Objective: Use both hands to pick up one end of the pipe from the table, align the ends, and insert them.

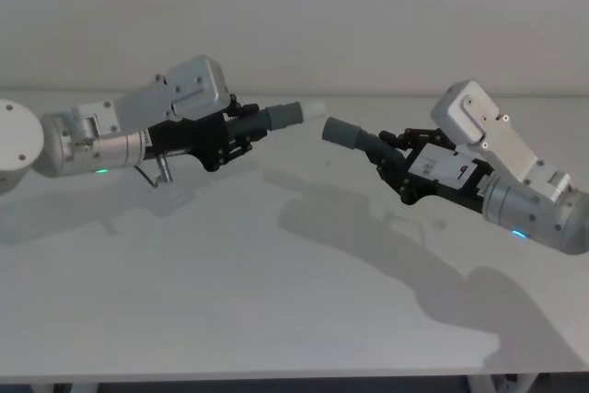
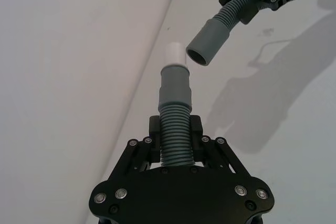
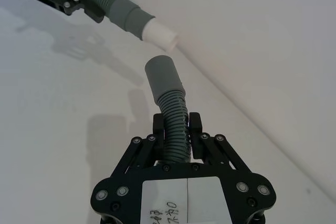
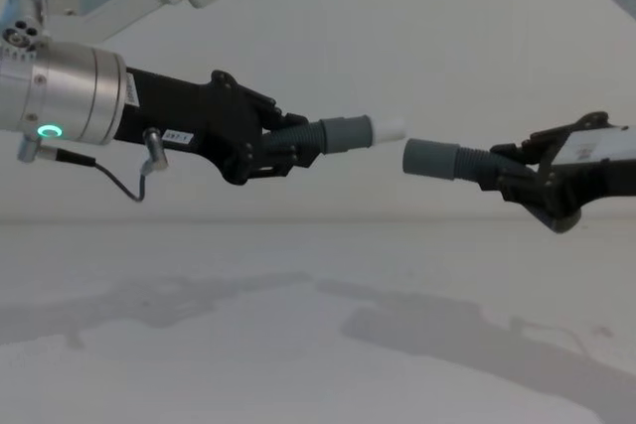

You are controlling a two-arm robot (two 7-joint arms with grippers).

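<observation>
Both pipe pieces hang in the air above the white table (image 1: pixel 276 301). My left gripper (image 1: pixel 237 135) is shut on the ribbed part of one piece (image 2: pixel 176 145). Its grey cuff (image 4: pixel 345 133) and white spigot (image 4: pixel 388 128) point to the right. My right gripper (image 1: pixel 394 158) is shut on the ribs of the other piece (image 3: pixel 173 129), whose plain socket cuff (image 4: pixel 430 158) points left. The two ends face each other across a small gap and do not touch. In the chest view the spigot sits slightly higher than the socket. The left wrist view shows the socket's open mouth (image 2: pixel 198 56) just beside the spigot (image 2: pixel 175 55).
A pale wall (image 1: pixel 368 6) rises behind the table's far edge. A thin cable loop (image 4: pixel 139 176) hangs under my left wrist. The arms cast shadows (image 1: pixel 368 227) on the table below.
</observation>
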